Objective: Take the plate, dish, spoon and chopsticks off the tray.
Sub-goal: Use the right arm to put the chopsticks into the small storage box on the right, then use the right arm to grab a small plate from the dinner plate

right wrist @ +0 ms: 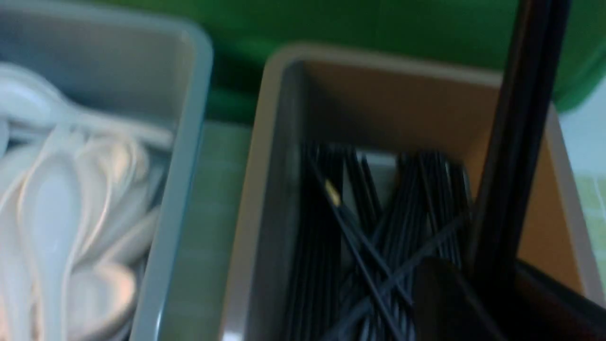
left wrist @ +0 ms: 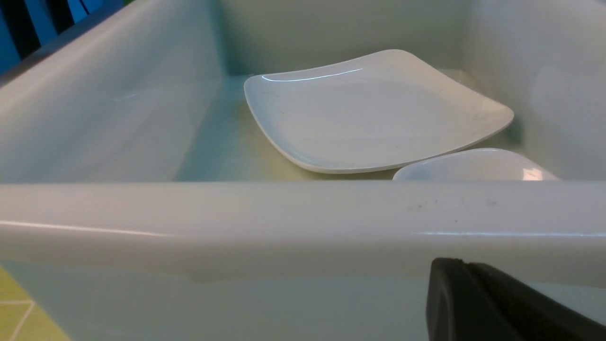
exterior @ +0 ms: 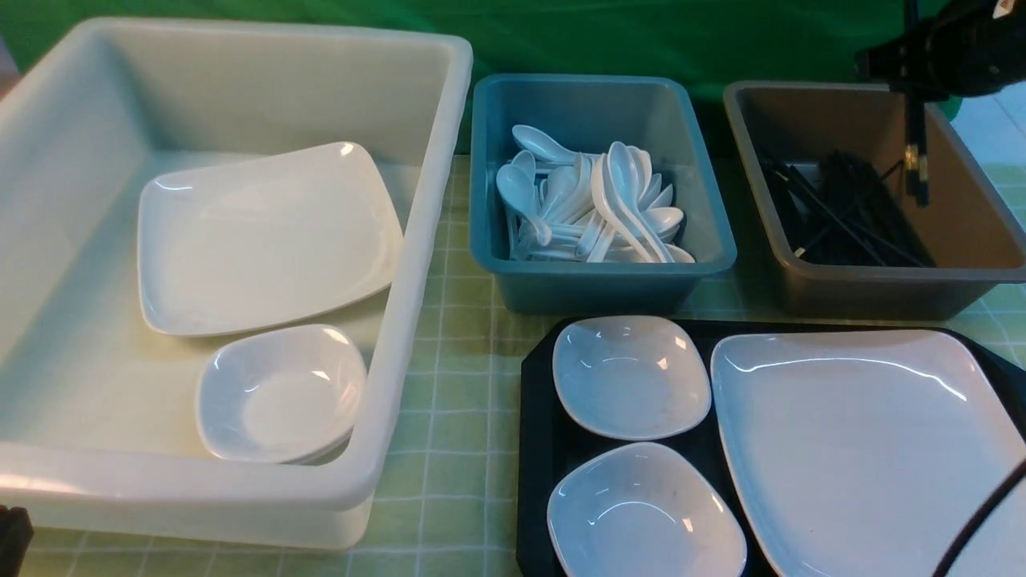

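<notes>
Right gripper (exterior: 914, 86), I see, clamps the long thin black chopsticks (exterior: 916, 152), hanging upright over the far edge of the brown rectangular plastic tub (exterior: 866, 295).

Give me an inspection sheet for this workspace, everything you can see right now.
Surface: green checked cloth.
Job's things: tray holds plate and two small dishes; no spoon seen on it; chopsticks hang upright over brown tub.
Clutter: white tub with second plate and dish; blue tub of spoons.
Tools: right tool grips the chopsticks; left tool shut, beside white tub.
Cables: dark cable crossing plate's near corner.
Surroundings: green backdrop.
</notes>
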